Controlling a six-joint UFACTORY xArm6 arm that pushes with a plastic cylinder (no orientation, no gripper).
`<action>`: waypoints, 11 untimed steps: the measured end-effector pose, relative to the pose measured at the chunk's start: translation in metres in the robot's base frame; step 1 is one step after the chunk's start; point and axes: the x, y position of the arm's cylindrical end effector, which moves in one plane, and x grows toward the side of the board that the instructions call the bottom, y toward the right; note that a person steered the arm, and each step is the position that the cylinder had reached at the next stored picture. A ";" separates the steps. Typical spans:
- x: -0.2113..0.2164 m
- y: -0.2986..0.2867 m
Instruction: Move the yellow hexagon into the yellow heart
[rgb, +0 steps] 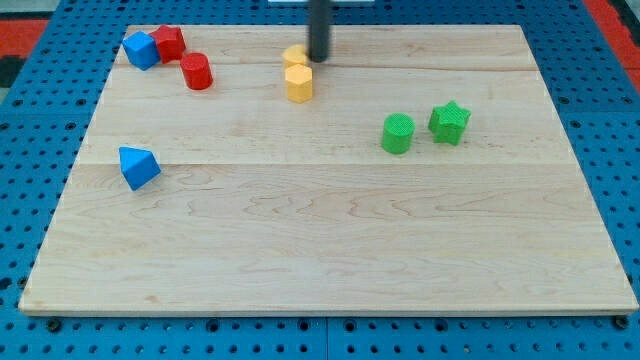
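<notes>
The yellow hexagon (299, 82) stands near the view's top centre of the wooden board (330, 250). The yellow heart (293, 56) sits just above it, touching or nearly touching it. My tip (318, 58) is at the end of the dark rod, just to the right of the yellow heart and above-right of the hexagon, very close to both.
At the top left are a blue block (141, 49), a red block (169, 43) and a red cylinder (197, 72). A blue triangular block (138, 166) lies at the left. A green cylinder (397, 133) and a green star (449, 122) stand at the right.
</notes>
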 end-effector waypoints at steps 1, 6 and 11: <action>0.000 -0.032; 0.023 -0.025; 0.059 -0.080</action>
